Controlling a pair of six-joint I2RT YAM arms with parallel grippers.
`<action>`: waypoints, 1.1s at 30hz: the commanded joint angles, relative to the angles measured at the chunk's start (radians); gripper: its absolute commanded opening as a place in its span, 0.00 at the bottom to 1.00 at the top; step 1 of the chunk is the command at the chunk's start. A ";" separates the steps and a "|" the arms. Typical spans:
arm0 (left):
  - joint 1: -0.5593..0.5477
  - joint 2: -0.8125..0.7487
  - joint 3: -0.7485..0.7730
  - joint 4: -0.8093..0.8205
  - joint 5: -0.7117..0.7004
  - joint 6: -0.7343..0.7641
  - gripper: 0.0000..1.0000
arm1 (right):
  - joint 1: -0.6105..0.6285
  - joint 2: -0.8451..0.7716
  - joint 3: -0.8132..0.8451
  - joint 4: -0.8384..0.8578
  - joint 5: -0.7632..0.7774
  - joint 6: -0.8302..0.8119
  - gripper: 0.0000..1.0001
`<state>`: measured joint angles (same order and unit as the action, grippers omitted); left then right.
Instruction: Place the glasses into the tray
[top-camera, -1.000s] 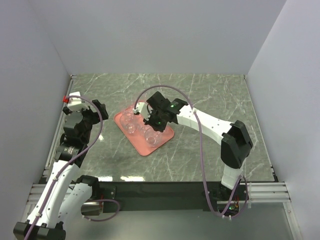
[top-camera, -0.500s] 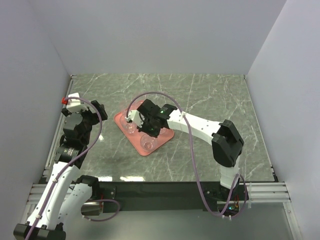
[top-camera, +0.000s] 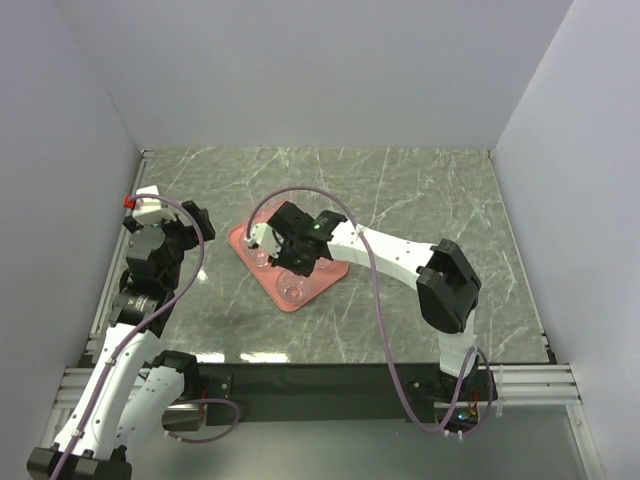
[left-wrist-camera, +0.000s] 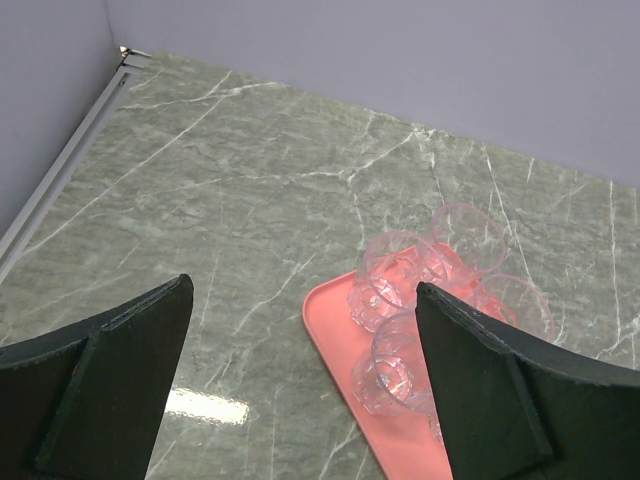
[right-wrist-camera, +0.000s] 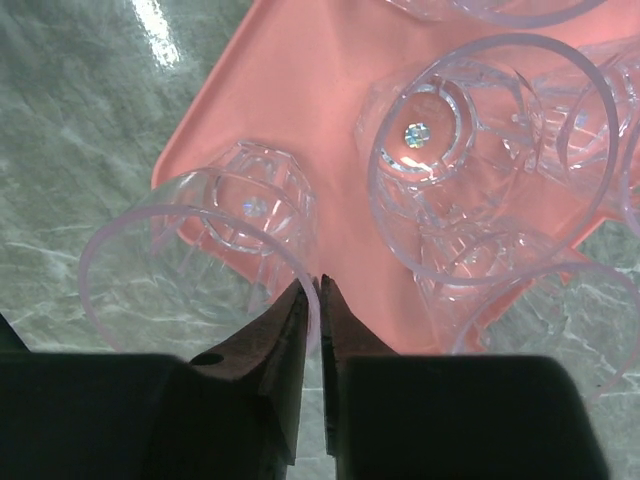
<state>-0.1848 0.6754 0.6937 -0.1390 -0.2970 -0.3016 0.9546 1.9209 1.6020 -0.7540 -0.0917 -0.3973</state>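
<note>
The salmon-pink tray (top-camera: 240, 240) lies left of the table's middle and holds several clear glasses (top-camera: 293, 291). My right gripper (top-camera: 268, 240) hovers over the tray's front part, shut on the rim of one clear glass (right-wrist-camera: 200, 250), which hangs over the tray's corner (right-wrist-camera: 300, 110). In the right wrist view the fingertips (right-wrist-camera: 298, 300) pinch the glass wall; other glasses (right-wrist-camera: 480, 150) stand close by. My left gripper (top-camera: 197, 218) is open and empty, raised to the left of the tray. Its view shows the tray (left-wrist-camera: 345, 340) with glasses (left-wrist-camera: 395, 280) between the wide-apart jaws.
White walls close in the green marble table (top-camera: 420, 190) on three sides. A metal rail (left-wrist-camera: 60, 190) runs along the table's left edge. The right arm (top-camera: 400, 255) stretches over the table from the right.
My right gripper has moved a little left over the tray, carrying the glass with it. The left arm has not moved.
</note>
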 joint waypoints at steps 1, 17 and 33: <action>-0.002 -0.013 0.000 0.036 -0.007 -0.001 0.99 | 0.012 0.006 0.047 -0.010 0.012 0.002 0.25; -0.002 -0.043 -0.016 0.058 0.007 0.007 1.00 | 0.010 -0.224 -0.039 -0.053 0.061 -0.100 0.56; -0.002 -0.030 -0.034 0.079 0.042 0.021 0.99 | -0.404 -0.649 -0.318 0.051 -0.132 -0.048 0.62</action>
<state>-0.1848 0.6399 0.6662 -0.1104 -0.2802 -0.2996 0.6285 1.3998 1.3380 -0.7696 -0.1520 -0.4808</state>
